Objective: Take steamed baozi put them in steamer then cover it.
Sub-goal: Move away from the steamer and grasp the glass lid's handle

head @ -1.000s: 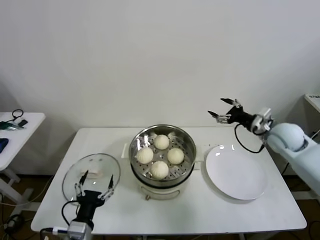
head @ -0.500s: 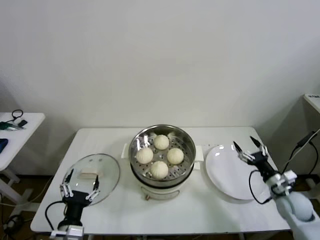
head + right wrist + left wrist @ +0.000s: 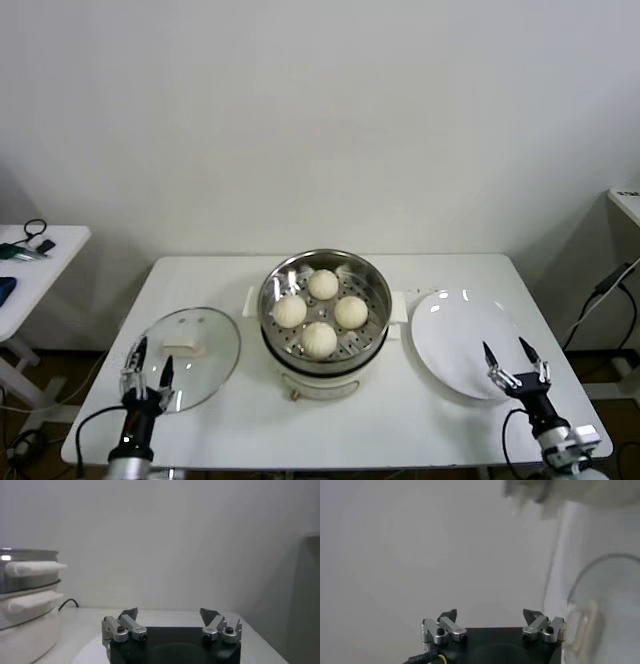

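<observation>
While both hang low, left gripper [image 3: 147,362] and right gripper [image 3: 516,364] gape wide, empty.

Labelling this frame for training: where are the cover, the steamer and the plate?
cover [image 3: 205,360], head view, bare glass below its handle.
steamer [image 3: 372,275], head view, steel rim.
plate [image 3: 455,340], head view, bare centre.

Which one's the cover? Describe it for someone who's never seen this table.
Start at the steamer mid-table with four baozi inside. The cover lies flat on the table to the robot's left of it. Unlike the opaque white plate opposite, it's clear glass with a cream handle.
</observation>
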`<state>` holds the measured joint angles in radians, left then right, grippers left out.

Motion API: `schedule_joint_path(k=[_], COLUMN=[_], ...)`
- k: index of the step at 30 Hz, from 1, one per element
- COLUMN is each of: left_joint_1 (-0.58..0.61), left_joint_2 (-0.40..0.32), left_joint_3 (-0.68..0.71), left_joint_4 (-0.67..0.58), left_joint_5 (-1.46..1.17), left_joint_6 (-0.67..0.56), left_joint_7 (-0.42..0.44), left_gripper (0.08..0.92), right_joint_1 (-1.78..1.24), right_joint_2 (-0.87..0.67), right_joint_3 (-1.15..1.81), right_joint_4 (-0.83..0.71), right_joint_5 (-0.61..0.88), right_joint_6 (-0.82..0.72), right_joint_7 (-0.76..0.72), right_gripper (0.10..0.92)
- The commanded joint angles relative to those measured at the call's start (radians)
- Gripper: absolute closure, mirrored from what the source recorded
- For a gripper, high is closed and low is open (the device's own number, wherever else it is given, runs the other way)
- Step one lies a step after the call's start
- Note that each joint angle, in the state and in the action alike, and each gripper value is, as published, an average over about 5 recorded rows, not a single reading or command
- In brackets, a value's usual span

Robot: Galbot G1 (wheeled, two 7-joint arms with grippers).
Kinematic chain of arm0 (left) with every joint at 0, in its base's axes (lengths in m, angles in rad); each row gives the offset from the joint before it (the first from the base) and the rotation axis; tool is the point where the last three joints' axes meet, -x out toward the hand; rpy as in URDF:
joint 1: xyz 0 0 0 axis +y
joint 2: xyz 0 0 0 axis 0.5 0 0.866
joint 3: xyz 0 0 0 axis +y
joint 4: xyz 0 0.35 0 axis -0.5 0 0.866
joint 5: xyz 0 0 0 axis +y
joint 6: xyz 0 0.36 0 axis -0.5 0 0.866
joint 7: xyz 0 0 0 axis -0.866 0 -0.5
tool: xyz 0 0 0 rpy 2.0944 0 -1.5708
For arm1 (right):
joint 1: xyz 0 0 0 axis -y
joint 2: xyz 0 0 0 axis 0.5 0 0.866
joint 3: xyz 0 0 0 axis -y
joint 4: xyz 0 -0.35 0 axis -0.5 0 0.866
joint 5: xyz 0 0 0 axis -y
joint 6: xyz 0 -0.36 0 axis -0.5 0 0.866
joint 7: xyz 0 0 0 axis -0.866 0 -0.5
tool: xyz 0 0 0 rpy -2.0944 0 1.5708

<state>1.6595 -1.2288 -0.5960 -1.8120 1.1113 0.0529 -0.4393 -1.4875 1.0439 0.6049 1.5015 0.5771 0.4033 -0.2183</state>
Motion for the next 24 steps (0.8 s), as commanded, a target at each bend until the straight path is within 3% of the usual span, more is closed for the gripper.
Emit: schedule_joint_path(k=[1,24], left_joint_1=[-0.116,-0.394], left_joint_2=[0.036,0.033], left_joint_3=[0.006,0.056], left_joint_4=[0.309,0.460], left_joint_5=[0.339,0.167], left_joint_6=[0.002,0.025], left_joint_7=[-0.059,0.034], left_gripper=[0.177,0.177], right_joint_1=[-0.074,-0.119], right_joint_2=[0.063,0.078], right_joint_3=[0.037,0.054], right_joint_4=[-0.007,-0.007], right_joint_5=[-0.043,-0.056], right_joint_6=[0.038,0.050], right_joint_7=[0.008,0.003], right_gripper=[0.203,0.203])
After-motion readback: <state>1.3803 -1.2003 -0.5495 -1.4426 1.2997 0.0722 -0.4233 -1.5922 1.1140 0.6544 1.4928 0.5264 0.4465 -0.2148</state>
